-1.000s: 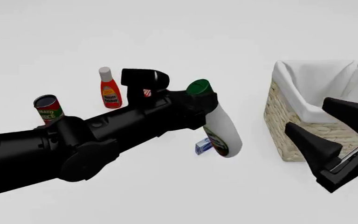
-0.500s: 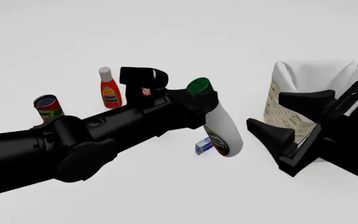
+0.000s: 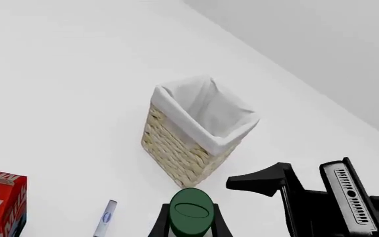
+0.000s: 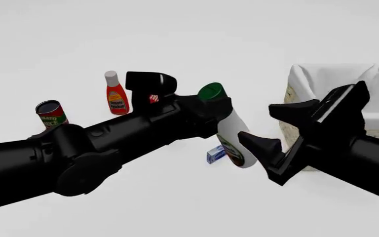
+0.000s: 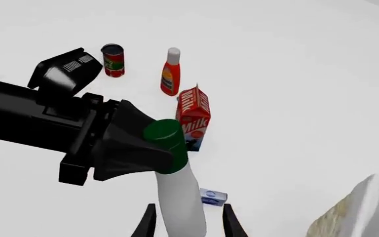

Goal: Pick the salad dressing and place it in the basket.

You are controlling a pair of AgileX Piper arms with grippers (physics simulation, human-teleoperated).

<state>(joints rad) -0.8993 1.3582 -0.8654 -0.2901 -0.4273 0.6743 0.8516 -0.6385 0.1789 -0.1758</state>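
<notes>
- left gripper (image 4: 214, 109) clenched round the salad dressing (image 4: 234, 138), lifted off the table
- right gripper (image 4: 278, 129) spread wide beside the bottle
- basket (image 4: 327, 81) behind

The right gripper (image 4: 280, 139) stands between salad dressing (image 4: 234, 139) and basket (image 4: 297, 123).

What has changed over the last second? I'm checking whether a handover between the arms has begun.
The right claw swung in from the view's right edge toward the salad dressing, and its open fingers now stand just to the right of the bottle's body without closing on it. The left claw keeps its grip at the bottle's neck, held off the table in the same spot. The basket, ketchup bottle, can and small box stayed put.
</notes>
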